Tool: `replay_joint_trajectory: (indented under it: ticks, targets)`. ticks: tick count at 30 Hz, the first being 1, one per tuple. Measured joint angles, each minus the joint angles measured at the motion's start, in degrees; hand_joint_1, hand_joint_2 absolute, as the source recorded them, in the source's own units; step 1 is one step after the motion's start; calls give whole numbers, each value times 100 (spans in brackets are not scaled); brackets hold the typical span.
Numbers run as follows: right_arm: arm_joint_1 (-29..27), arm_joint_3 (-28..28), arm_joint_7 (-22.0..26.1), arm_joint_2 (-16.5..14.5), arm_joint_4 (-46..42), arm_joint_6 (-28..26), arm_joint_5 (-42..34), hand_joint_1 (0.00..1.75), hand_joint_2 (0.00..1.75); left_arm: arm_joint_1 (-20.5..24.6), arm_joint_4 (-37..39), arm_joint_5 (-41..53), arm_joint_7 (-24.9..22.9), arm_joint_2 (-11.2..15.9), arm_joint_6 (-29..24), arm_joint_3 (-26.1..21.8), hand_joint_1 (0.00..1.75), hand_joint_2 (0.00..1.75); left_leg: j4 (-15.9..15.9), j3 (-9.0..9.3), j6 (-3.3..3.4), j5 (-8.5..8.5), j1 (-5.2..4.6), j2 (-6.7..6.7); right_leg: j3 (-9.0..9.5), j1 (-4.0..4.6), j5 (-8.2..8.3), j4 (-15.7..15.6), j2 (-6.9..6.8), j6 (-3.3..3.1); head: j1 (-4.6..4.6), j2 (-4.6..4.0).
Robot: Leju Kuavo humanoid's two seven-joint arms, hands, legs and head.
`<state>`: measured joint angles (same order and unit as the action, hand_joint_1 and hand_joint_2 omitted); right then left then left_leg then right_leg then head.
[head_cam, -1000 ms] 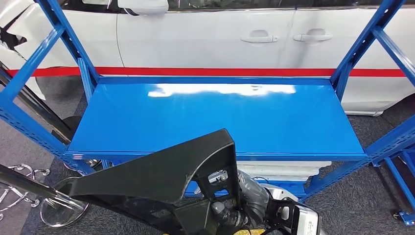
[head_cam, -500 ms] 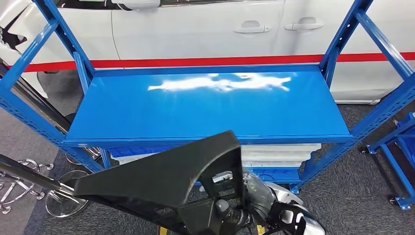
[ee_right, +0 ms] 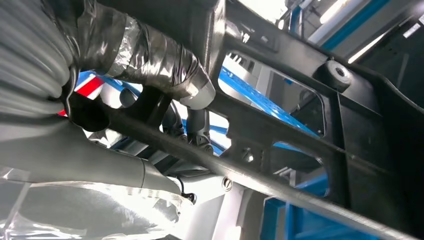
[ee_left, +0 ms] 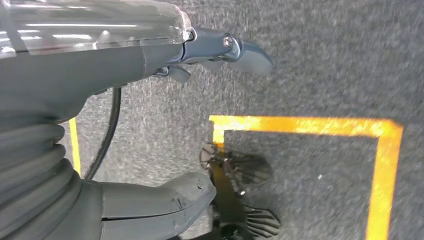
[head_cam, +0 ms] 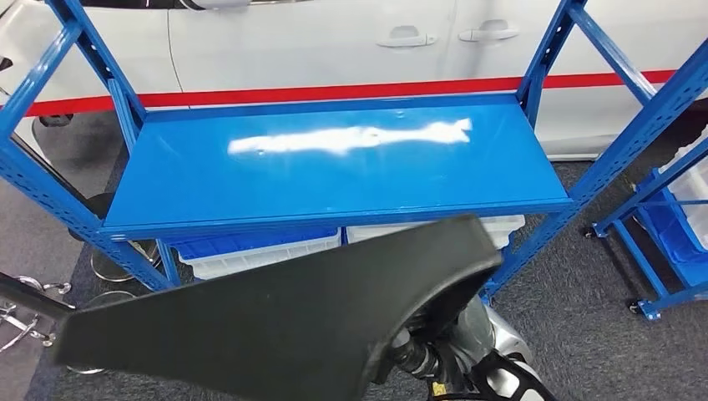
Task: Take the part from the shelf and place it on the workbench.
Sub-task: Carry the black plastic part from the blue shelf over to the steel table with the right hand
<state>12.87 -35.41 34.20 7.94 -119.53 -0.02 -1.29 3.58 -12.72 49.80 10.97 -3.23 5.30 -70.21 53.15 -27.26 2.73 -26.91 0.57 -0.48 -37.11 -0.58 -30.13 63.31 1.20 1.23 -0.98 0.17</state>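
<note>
Black plastic part [head_cam: 275,322] carried low before the blue shelf [head_cam: 334,167], held from beneath by the right hand [head_cam: 422,355]; shelf board bare, so carry step judged under way. Left wrist view: left hand [ee_left: 150,125] hanging over grey carpet [ee_left: 325,60], fingers apart, holding nothing. Right wrist view: taped thumb [ee_right: 165,60] and fingers wrapped round a strut of the part. Next: turning toward the bench, grip kept firm.
</note>
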Motion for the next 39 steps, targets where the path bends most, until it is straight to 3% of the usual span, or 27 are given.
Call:
replay_joint_trajectory:
  ticks: [1,2,3,4,6,8,9,12,14,16,17,18,20,22,24,25,27,28,29,31,32,33,35,36,37,39]
  targets:
    - [-9,-11,-3,10,-2,0,10,175,175,-2,1,0,5,0,4,7,0,175,36,-72,9,18,-7,43,-124,-10,-239,406,-40,13,5,0]
    - [-24,-21,-5,21,-1,-2,21,175,175,-2,1,1,6,0,8,10,0,175,75,-143,7,35,-11,84,-205,-16,-362,750,-60,27,5,0]
    - [-43,-28,-7,35,-1,-3,33,175,175,-1,2,1,7,0,10,13,0,175,109,-212,2,60,-13,118,-215,-19,-343,958,-70,38,5,0]
    - [-62,-32,-4,51,0,-5,38,175,175,2,2,1,7,0,10,15,0,175,142,-276,-8,85,-12,141,-132,-21,-200,974,-76,43,5,0]
    - [-100,-37,9,76,-1,-9,27,175,175,3,2,5,6,-1,6,19,0,175,190,-370,-39,135,-11,165,312,-20,162,443,-86,20,5,0]
    - [-131,-39,25,89,-6,-9,-1,175,175,4,3,21,3,-5,-4,22,0,175,222,-429,-89,186,-21,169,829,6,204,-349,-88,-42,5,0]
    - [-144,-39,31,95,-11,-1,-26,175,175,5,3,33,1,-7,-8,23,0,175,229,-452,-120,221,-23,169,968,24,152,-598,-88,-72,4,0]
    - [-182,-39,23,115,-21,113,-163,175,175,0,4,72,-5,-7,-13,25,0,175,257,-538,-227,265,-19,152,975,21,147,-783,-102,-158,3,0]
    - [-200,-39,9,121,-18,240,-272,175,175,-10,7,97,-6,-7,-11,25,0,175,542,-675,-289,-67,-12,122,881,-9,220,-815,-128,-247,1,0]
    - [-213,-39,-2,122,-13,355,-359,175,175,-14,8,117,-4,-4,-9,25,0,175,1246,-892,-327,-614,6,103,725,2,298,-757,-143,-305,-2,0]
    - [-222,-39,-3,122,-9,394,-387,175,175,-13,8,122,-3,-1,-9,25,0,175,1617,-978,-338,-789,9,102,637,11,333,-714,-147,-314,-2,0]
    - [-233,-39,-5,122,-5,422,-408,175,175,-13,8,126,-1,1,-9,26,0,175,1873,-1006,-344,-831,9,101,544,17,371,-669,-151,-316,-2,0]
    - [-253,-39,-6,123,-1,457,-436,175,175,-13,8,135,1,4,-9,27,0,175,1832,-810,-328,-571,8,98,373,23,456,-604,-151,-308,-2,0]
    - [-267,-39,-5,124,-1,497,-472,175,175,-3,8,150,1,15,-9,30,0,175,1111,-265,-257,-306,-14,82,255,31,555,-581,-142,-279,-3,0]
    - [-282,-39,-2,124,-2,523,-503,175,175,11,8,171,0,35,-9,33,0,175,339,229,-185,-328,-50,63,199,32,663,-586,-142,-224,-2,0]
    - [-289,-39,0,124,-3,528,-510,175,175,15,8,179,-1,44,-9,33,0,175,139,333,-164,-368,-70,59,179,27,716,-593,-145,-190,-2,0]
    - [-309,-39,3,125,-3,531,-516,175,175,10,9,180,-3,51,-9,33,0,175,45,294,-127,-305,-69,76,139,13,788,-606,-145,-123,-2,0]
    - [-320,-39,4,127,-4,531,-519,175,175,6,9,180,-5,54,-9,33,0,175,29,240,-91,-236,-56,91,100,10,703,-556,-137,-90,-1,0]
    - [-335,-39,6,129,-5,531,-521,175,175,4,10,180,-8,55,-9,33,0,175,17,171,-54,-157,-40,110,44,7,508,-422,-129,-62,-1,0]
    - [-375,-39,19,132,-9,530,-524,175,175,7,10,180,-13,55,-11,33,0,175,48,-13,-2,-22,-31,134,-127,-8,-115,186,-121,-13,1,0]
    - [-404,-39,30,133,-8,529,-525,175,175,6,10,180,-15,55,-14,33,0,175,85,-122,1,39,-34,142,-203,-16,-342,573,-121,9,0,0]
    - [-435,-39,43,134,-8,529,-525,175,175,4,10,181,-19,55,-19,33,0,175,128,-238,-5,97,-35,149,-241,-22,-420,901,-122,30,0,0]
    - [-491,-39,79,137,-8,528,-523,175,175,2,10,185,-31,55,-32,33,0,175,221,-474,-31,205,-32,164,-86,-37,-159,1074,-122,56,-1,0]
    - [-513,-39,98,137,-9,527,-519,175,175,1,10,187,-39,55,-38,33,0,175,261,-570,-50,252,-30,168,136,-48,18,869,-123,60,-1,0]
    - [-534,-39,120,138,-10,527,-511,175,175,0,10,190,-46,57,-42,33,0,175,289,-642,-76,299,-32,167,452,-56,101,507,-122,58,-1,0]
    - [-568,-38,162,139,-19,526,-492,175,175,-1,10,191,-56,66,-45,33,0,175,314,-708,-135,396,-41,157,1069,-44,-3,-360,-118,17,-1,0]
